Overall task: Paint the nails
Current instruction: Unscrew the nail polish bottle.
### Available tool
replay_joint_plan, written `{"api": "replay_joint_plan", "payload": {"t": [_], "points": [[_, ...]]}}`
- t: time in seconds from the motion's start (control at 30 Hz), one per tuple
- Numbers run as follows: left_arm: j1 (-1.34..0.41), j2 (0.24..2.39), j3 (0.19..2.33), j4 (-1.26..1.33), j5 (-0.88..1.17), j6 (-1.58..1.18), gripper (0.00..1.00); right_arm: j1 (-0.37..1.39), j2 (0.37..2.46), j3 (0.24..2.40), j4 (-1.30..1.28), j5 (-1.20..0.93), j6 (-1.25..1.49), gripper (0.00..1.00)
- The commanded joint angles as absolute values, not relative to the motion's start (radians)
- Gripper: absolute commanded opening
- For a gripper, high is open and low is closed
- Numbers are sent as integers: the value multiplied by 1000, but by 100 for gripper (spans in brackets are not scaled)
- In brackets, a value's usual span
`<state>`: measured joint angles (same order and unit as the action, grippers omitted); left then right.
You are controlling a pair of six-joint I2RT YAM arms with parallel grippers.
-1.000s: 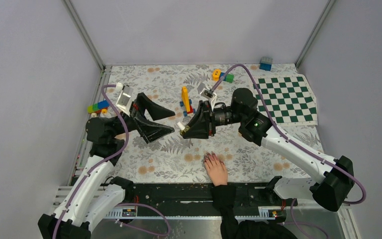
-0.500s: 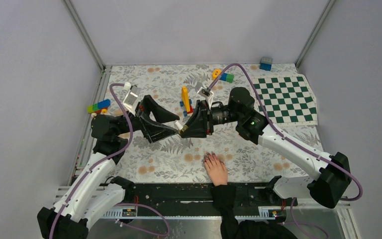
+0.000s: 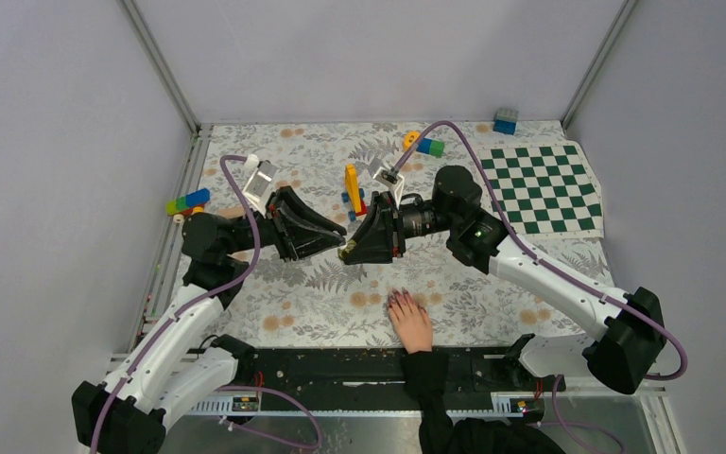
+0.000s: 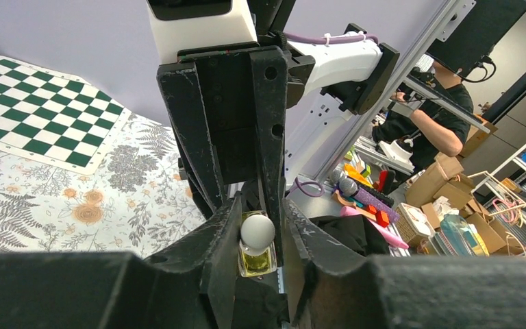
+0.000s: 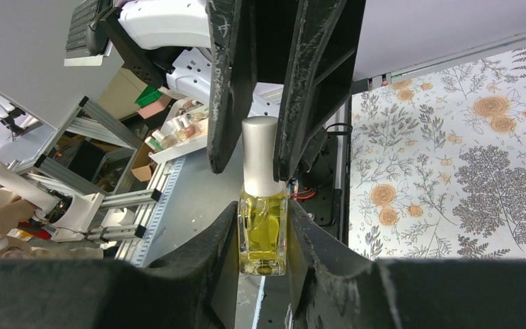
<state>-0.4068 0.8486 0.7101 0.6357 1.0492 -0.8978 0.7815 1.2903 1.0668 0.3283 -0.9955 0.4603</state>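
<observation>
A small glass bottle (image 5: 263, 233) of yellow liquid with a white cap (image 5: 260, 154) is held above the floral cloth. My right gripper (image 5: 263, 212) is shut on its glass body. My left gripper (image 4: 259, 226) meets it head-on from the left, and its two fingers press the sides of the cap (image 4: 257, 231). From above, both grippers (image 3: 338, 238) (image 3: 350, 248) touch tip to tip at the middle of the table. A pale hand (image 3: 411, 323) in a black sleeve lies flat near the front edge, with its dark nails (image 3: 399, 298) pointing away, below and right of the grippers.
A checkered mat (image 3: 544, 187) lies at the right rear. Toy bricks are scattered about: a tall yellow one (image 3: 352, 184) just behind the grippers, coloured ones (image 3: 186, 201) at the left edge, an orange and green pair (image 3: 423, 144) and a blue block (image 3: 505, 120) at the back.
My left gripper has moved right to the bottle, and its wide-open jaws have closed around the cap. The right gripper and the hand have hardly moved.
</observation>
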Motion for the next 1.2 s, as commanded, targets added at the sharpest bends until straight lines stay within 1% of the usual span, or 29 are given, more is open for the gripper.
{"api": "replay_joint_plan", "payload": {"t": [0.0,0.17,0.3,0.67,0.87,1.17], "points": [[-422,842,715,683,1070,-903,25,772,1287,1105,382,-969,463,0],[-424,841,718,657,1064,-886,7,772,1281,1096,373,-939,445,0],[-425,841,725,609,1046,-857,0,774,1282,1100,315,-863,400,0],[-425,869,776,264,857,-698,0,790,1289,1106,156,-485,297,0],[-422,911,772,217,798,-724,0,823,1286,1101,119,-281,274,0],[-399,962,774,140,743,-746,0,930,1321,1156,36,109,188,0]]}}
